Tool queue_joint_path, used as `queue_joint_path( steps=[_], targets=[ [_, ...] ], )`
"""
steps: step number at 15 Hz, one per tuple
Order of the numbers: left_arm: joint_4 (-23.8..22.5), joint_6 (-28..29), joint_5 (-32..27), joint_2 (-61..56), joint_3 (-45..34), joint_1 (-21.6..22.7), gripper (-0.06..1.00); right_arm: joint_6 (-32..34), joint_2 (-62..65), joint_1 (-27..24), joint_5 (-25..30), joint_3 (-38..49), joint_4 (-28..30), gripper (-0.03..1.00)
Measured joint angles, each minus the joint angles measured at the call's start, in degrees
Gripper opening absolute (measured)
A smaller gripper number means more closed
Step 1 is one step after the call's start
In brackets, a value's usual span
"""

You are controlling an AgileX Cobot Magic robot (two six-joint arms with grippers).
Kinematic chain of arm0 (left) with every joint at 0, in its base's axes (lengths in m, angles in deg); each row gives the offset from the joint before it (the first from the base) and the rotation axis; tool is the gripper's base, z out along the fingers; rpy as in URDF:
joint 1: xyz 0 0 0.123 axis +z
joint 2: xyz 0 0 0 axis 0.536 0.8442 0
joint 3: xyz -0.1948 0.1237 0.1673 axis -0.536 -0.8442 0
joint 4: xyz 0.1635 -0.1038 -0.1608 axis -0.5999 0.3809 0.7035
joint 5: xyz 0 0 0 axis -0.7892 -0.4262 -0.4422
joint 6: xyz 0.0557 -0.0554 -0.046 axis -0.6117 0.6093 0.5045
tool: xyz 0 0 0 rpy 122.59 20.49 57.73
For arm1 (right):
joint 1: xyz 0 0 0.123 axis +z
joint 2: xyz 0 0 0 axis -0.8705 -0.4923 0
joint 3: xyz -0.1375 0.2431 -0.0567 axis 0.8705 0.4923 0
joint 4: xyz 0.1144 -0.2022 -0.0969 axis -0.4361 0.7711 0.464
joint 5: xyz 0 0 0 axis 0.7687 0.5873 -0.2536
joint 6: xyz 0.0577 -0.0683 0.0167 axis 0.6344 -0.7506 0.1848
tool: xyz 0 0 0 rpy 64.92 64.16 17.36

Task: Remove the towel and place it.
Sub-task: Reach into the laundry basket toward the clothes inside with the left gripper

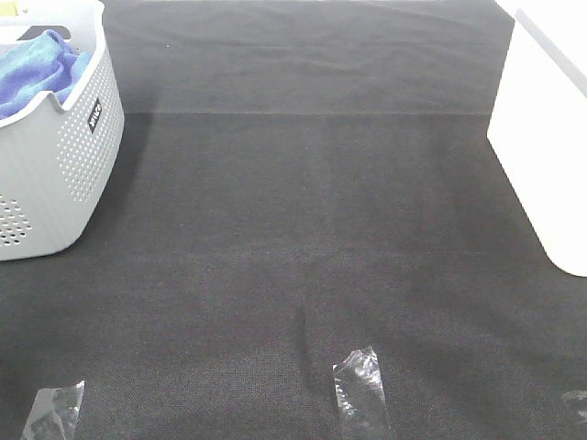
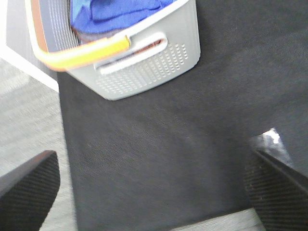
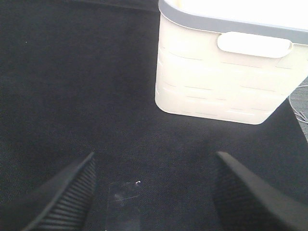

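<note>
The towel (image 1: 35, 66) is a bright blue cloth bunched inside a grey perforated basket (image 1: 78, 156) at the far left of the black table. The left wrist view shows the same towel (image 2: 113, 12) in the basket (image 2: 144, 72), which has an orange handle (image 2: 84, 52). My left gripper (image 2: 154, 192) hangs open above the black cloth, a good way short of the basket, with nothing between its fingers (image 2: 29, 185). My right gripper (image 3: 154, 192) is open too, over bare cloth. Neither gripper shows in the exterior high view.
A cream-white bin (image 1: 546, 137) stands at the right edge of the table, seen closer as the bin (image 3: 226, 77) with a grey rim. Clear tape patches (image 1: 359, 385) lie near the front edge. The table's left edge (image 2: 62, 120) borders grey floor.
</note>
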Motion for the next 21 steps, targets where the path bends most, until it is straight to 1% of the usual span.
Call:
queue_joint_path(
  steps=[2, 4, 5, 7, 9, 13, 14, 16, 19, 21],
  targets=[
    [-0.3, -7.3, -0.1, 8.0, 7.4, 0.0, 0.99, 0.0, 0.0, 0.0, 0.0, 0.0, 0.0, 0.69],
    [-3.2, -13.8, -0.1, 16.7, 15.6, 0.0, 0.99, 0.0, 0.0, 0.0, 0.0, 0.0, 0.0, 0.69],
    [-5.2, -15.9, 0.0, 21.3, 18.7, 0.0, 0.99, 0.0, 0.0, 0.0, 0.0, 0.0, 0.0, 0.69],
    [-10.3, -18.4, 0.0, 28.9, 23.5, 0.0, 0.99, 0.0, 0.0, 0.0, 0.0, 0.0, 0.0, 0.69],
    [-14.3, -19.6, 0.1, 35.6, 26.8, 0.0, 0.99, 0.0, 0.0, 0.0, 0.0, 0.0, 0.0, 0.69],
    [-19.9, -20.9, 0.1, 44.5, 31.2, 0.0, 0.99, 0.0, 0.0, 0.0, 0.0, 0.0, 0.0, 0.69],
    [-22.6, -22.3, 1.8, 48.2, 31.9, 0.0, 0.99, 0.0, 0.0, 0.0, 0.0, 0.0, 0.0, 0.69],
    [-24.9, -23.0, 6.9, 53.0, 32.4, 0.0, 0.99, 0.0, 0.0, 0.0, 0.0, 0.0, 0.0, 0.69],
    [-26.0, -24.9, 15.4, 61.4, 33.2, 0.0, 0.99, 0.0, 0.0, 0.0, 0.0, 0.0, 0.0, 0.69],
    [-26.0, -25.5, 17.5, 67.7, 35.5, 0.0, 0.99, 0.0, 0.0, 0.0, 0.0, 0.0, 0.0, 0.69]
  ],
)
